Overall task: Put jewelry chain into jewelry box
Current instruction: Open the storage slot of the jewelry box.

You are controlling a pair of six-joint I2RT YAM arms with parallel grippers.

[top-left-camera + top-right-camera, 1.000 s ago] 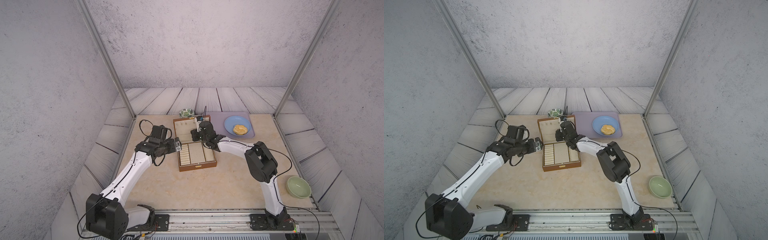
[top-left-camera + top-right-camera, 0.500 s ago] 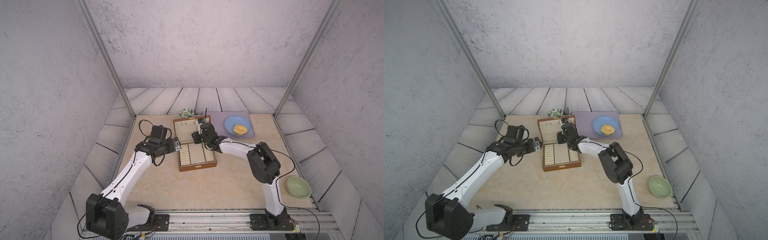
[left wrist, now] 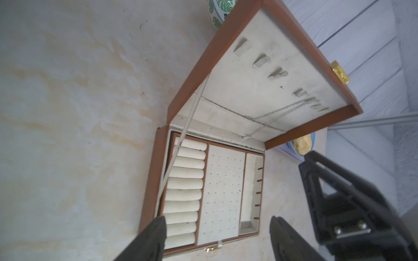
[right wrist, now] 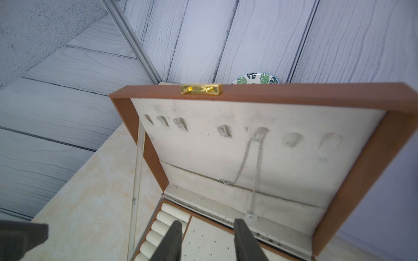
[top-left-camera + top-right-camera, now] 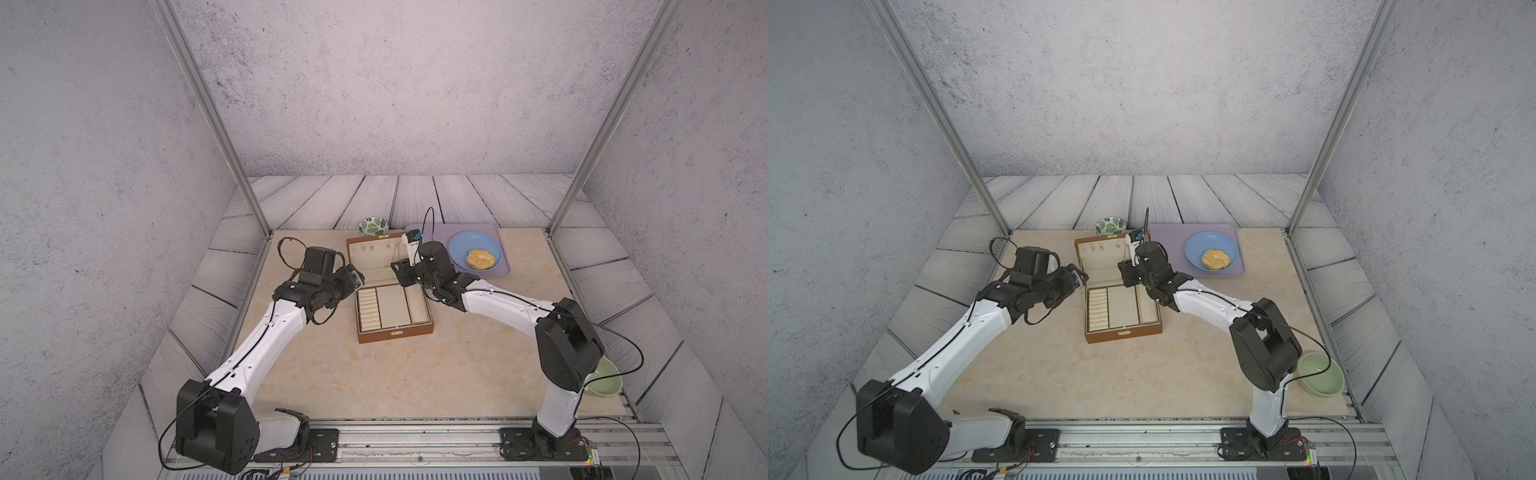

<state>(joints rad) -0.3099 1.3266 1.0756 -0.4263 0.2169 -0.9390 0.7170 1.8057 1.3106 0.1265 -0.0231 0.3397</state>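
The brown jewelry box (image 5: pixel 395 333) (image 5: pixel 1123 332) stands open at the table's back middle, lid upright. The thin silvery jewelry chain (image 4: pixel 256 167) (image 3: pixel 279 113) hangs looped over a hook in the cream lid lining, and its ring end rests near the hinge. My right gripper (image 4: pixel 207 228) (image 5: pixel 401 272) is open over the base's back edge. Its fingertips sit just short of the chain's lower end and nothing is between them. At the box's left side, my left gripper (image 3: pixel 218 226) (image 5: pixel 353 278) is open and empty, aimed across the base.
A white lid-stay strap (image 3: pixel 187 122) runs along the box's left side. A leaf-patterned bowl (image 5: pixel 373 226) sits behind the lid. To the right, a lilac tray (image 5: pixel 503 268) holds a blue plate (image 5: pixel 457 249) with a pastry (image 5: pixel 481 258). A green bowl (image 5: pixel 604 380) is at front right.
The right gripper's jaws have spread apart and the gripper has edged back from the lid. The left arm has stayed at the box's left side.
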